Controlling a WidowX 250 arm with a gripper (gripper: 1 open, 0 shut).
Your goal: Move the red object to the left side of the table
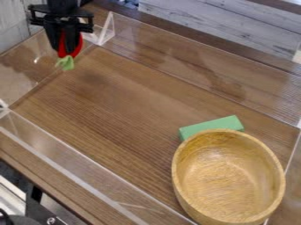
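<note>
The red object hangs between the black fingers of my gripper, which is shut on it, pointing straight down. Its green leafy end dangles below the fingertips, just above the brown wood-grain table. All of this sits at the far left corner of the table, close to the clear acrylic wall.
A wooden bowl stands at the near right corner. A flat green block lies just behind it, touching its rim. Clear acrylic walls edge the tabletop on all sides, and a clear bracket stands beside the gripper.
</note>
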